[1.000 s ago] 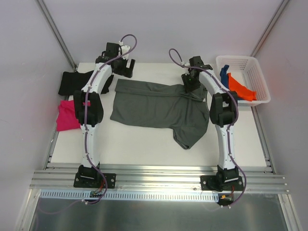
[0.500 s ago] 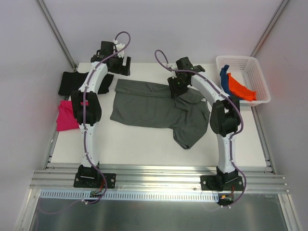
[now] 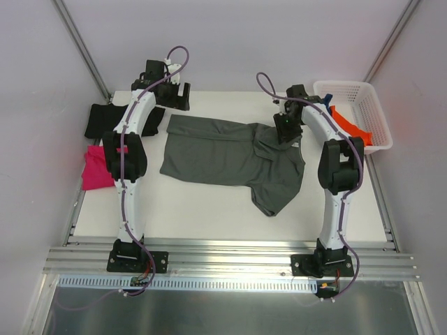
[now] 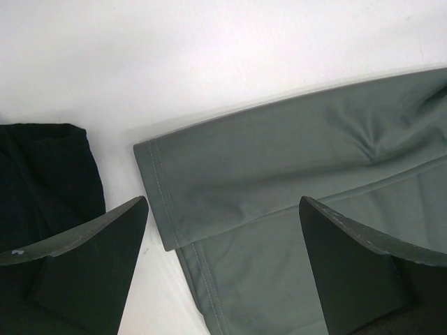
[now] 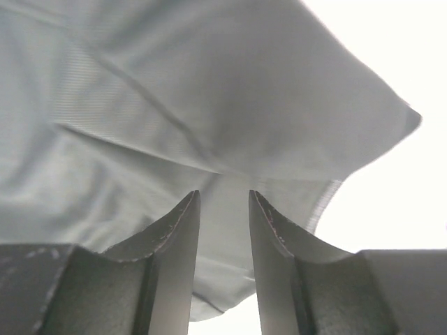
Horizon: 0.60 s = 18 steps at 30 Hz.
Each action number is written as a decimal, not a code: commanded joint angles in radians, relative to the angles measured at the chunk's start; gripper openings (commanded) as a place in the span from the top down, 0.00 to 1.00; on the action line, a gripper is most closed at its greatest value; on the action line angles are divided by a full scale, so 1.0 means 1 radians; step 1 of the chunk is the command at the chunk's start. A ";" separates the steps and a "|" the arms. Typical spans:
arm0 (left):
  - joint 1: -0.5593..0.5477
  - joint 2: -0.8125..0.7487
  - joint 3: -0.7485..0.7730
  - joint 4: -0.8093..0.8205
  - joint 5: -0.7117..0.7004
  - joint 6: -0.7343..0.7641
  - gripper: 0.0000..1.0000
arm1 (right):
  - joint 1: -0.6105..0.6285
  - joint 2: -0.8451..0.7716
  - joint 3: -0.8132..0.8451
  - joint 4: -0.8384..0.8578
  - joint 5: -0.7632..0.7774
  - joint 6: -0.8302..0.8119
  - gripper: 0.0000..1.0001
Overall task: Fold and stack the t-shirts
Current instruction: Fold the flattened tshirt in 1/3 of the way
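Crosswise on the table [image 3: 209, 209] lies the dark grey t-shirt [image 3: 216, 153] — my right claw [image 3: 286, 131], narrowed, empty above its far-right end, my left claw [image 3: 174, 105] gaping wide just above the far-left hem corner.

dark grey t-shirt [image 3: 216, 150], black t-shirt [image 3: 103, 120], magenta t-shirt [image 3: 94, 169], white basket [image 3: 380, 125]

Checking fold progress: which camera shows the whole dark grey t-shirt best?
Top external: the whole dark grey t-shirt shows, partly folded, rumpled near the collar. Left wrist catches only one corner of it. Right wrist gives only a close-up of its cloth below the empty right end effector.
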 commanded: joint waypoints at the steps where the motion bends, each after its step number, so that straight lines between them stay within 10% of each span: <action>1: 0.000 -0.012 0.023 -0.015 0.047 -0.016 0.10 | -0.018 -0.024 0.005 0.007 0.019 -0.032 0.63; 18: -0.015 0.000 -0.001 -0.100 0.173 0.001 0.12 | -0.147 0.009 0.024 -0.003 0.051 -0.035 0.62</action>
